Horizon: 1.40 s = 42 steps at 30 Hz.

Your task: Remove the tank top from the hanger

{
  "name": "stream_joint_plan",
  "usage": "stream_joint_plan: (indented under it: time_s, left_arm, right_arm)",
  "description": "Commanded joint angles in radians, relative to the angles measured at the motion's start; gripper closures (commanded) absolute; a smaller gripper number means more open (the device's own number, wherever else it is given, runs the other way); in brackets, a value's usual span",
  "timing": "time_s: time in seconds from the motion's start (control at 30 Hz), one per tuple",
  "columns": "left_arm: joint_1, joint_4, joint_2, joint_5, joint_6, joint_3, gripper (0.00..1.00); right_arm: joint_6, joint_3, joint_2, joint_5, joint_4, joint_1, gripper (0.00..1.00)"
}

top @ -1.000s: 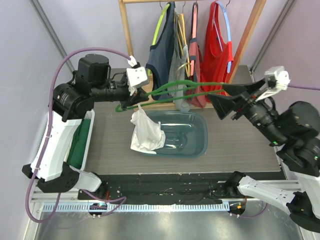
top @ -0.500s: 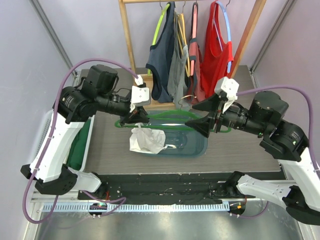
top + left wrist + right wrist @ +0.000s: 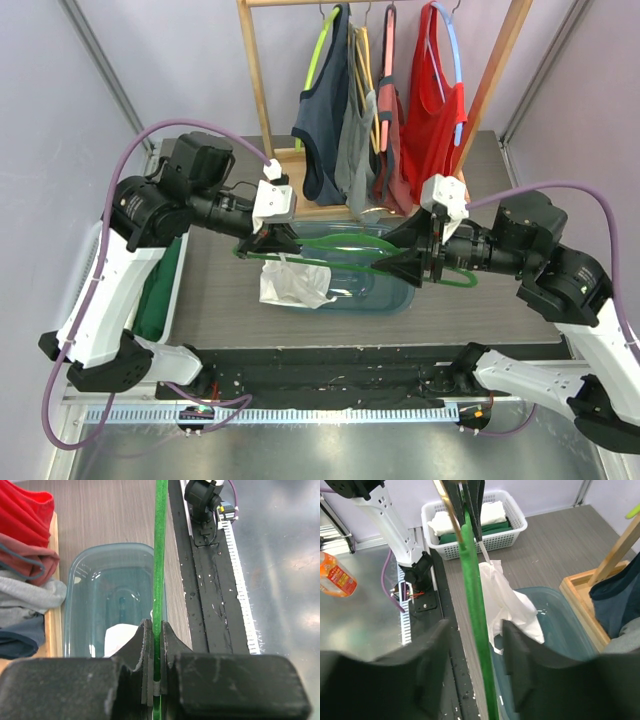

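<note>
A green hanger [image 3: 345, 250] lies level above the teal bin [image 3: 398, 288]. My left gripper [image 3: 272, 240] is shut on its left end; the left wrist view shows the jaws [image 3: 158, 630] pinching the green bar [image 3: 159, 555]. The white tank top [image 3: 290, 283] hangs from the hanger just by the left gripper and bunches over the bin's left end; it also shows in the right wrist view [image 3: 507, 600]. My right gripper [image 3: 415, 262] is open, its fingers standing either side of the green bar [image 3: 472, 580] without touching it.
A wooden rack [image 3: 255, 70] at the back holds navy, grey and red tops [image 3: 432, 100] on hangers, close behind the bin. A white basket [image 3: 470, 515] with folded white and green cloth stands at the table's left edge [image 3: 160, 285].
The left arm brought the hanger down and nearer, over the bin. The right gripper swung in from the far right. The tank top sank and bunched at the bin's left end.
</note>
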State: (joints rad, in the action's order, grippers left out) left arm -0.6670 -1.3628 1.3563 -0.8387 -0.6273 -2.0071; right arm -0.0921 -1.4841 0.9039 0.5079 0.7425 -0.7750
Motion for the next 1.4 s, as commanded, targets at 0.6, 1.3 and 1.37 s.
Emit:
stream_joint_plan:
  time_s: [0.6,1.3,1.37]
  left_arm:
    - [-0.017,0.238,0.029,0.327,0.196,-0.068,0.0]
    - [-0.066,0.465,0.038,0.619,0.394,0.123,0.0]
    - [-0.069,0.481,0.061,0.618,0.4,0.104,0.03]
  right_arm:
    - [0.042,0.036,-0.063,-0.259,-0.091,0.002,0.99]
    - [0.091,0.051,-0.051,-0.436,-0.114,0.002,0.99]
    - [0.091,0.057,-0.053,-0.433,-0.115,0.002,0.99]
